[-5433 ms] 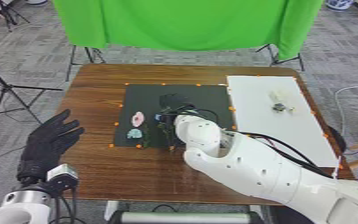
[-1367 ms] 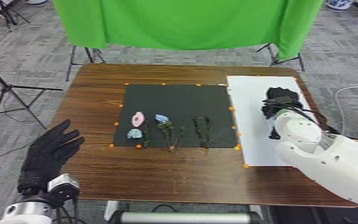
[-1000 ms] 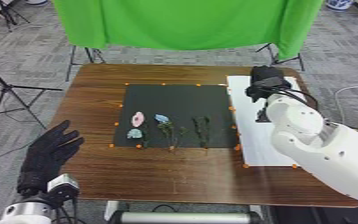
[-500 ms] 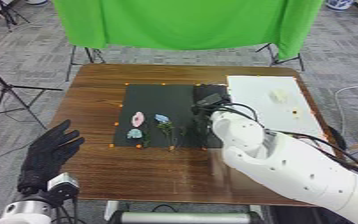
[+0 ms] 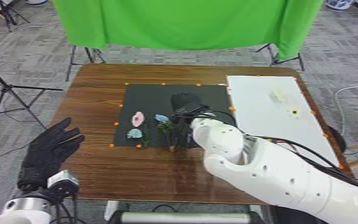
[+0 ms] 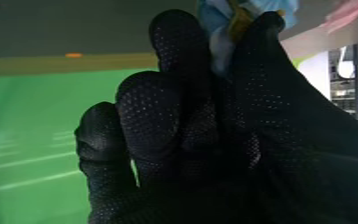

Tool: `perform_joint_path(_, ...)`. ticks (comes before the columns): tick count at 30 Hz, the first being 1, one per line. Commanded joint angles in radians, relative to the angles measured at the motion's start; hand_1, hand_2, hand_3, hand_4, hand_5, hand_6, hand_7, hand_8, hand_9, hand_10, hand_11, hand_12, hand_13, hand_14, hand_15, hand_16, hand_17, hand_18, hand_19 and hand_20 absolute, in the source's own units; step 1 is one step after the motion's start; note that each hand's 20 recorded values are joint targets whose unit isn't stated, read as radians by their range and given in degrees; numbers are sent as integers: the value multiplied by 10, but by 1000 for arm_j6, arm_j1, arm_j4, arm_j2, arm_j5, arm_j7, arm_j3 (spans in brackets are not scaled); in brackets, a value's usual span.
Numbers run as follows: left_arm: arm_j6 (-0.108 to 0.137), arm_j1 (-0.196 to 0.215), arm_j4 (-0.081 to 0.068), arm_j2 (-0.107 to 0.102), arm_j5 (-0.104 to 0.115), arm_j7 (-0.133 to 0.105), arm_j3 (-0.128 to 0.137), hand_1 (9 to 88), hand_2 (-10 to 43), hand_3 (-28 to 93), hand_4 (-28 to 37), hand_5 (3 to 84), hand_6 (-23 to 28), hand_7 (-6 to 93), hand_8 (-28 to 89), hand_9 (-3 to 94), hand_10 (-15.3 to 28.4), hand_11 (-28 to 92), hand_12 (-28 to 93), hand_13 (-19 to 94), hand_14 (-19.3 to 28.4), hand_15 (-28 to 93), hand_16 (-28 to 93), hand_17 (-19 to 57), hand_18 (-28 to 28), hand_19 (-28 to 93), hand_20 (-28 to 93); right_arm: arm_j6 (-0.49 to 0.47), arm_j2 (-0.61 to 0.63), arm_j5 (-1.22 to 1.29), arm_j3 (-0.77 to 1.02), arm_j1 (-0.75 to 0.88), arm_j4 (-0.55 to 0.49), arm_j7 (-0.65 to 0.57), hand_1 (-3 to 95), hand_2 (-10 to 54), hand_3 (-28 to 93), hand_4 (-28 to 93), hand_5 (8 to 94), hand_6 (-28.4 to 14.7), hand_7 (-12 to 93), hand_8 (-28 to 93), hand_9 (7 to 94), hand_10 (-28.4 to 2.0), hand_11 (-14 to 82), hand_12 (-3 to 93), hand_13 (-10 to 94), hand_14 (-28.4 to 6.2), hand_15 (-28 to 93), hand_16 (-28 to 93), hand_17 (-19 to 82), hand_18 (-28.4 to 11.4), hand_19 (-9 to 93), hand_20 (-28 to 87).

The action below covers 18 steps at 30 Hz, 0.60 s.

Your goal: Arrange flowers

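Halfway-ish imo: pink oval flower [image 5: 137, 119] and pale-blue blooms [image 5: 135, 133] down, right hand [image 5: 186, 102] pinching blue petals [image 6: 214, 16], left hand [image 5: 49, 151] relaxed, pale flowers [image 5: 294, 112] near the wooden surface's [image 5: 113, 172] right edge to go.

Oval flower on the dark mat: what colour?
The oval flower is pink, clearest in the head view.

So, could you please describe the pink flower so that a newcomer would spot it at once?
On the brown table lies a black mat, left of a white sheet. The pink flower lies near the mat's left edge. It is the only pink one, with blue flowers to its right and nearer the robot.
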<state>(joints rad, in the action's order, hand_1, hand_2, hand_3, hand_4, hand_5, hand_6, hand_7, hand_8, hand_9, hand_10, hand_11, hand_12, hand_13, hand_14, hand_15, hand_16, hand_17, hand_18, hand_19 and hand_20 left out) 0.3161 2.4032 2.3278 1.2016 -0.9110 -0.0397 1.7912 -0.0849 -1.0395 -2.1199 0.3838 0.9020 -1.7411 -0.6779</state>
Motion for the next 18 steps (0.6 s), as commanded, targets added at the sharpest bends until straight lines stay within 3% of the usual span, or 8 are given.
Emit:
perform_joint_path(1,-4,-6,-9,-7,-1,-4,-12,256,95,806,-207,365,104,152,-107,349,209,310,84,257,267,509,-109,-77,230,638,-84,-19,-27,7,-40,-34,47,-28,487,-95,810,-283,814,17,189,-9,883,-94,207,296,687,-94,778,158,304,-226,932,456)
perform_joint_path(6,-4,-3,-9,-8,-6,1,-13,256,96,805,-207,367,105,151,-107,349,209,310,84,257,267,509,-109,-77,229,638,-84,-21,-28,22,-40,-43,54,-37,475,-95,811,-283,788,11,204,-23,863,-95,221,286,680,-92,780,150,296,-224,932,453)
perform_joint_path(12,4,7,-6,-6,1,-9,-9,256,95,806,-206,367,105,151,-106,349,209,310,85,257,266,510,-109,-77,229,638,-85,-70,-31,25,8,-12,39,-31,436,-95,841,-283,734,4,215,-36,824,-100,236,282,663,-94,789,144,282,-224,932,454)
perform_joint_path(18,2,8,-6,-3,0,-8,-11,256,96,805,-206,368,105,151,-106,350,208,311,85,257,266,510,-110,-77,229,638,-85,-124,-37,22,66,22,21,-12,396,-95,875,-283,672,1,214,-139,764,-118,299,236,639,-102,802,131,265,-225,932,455)
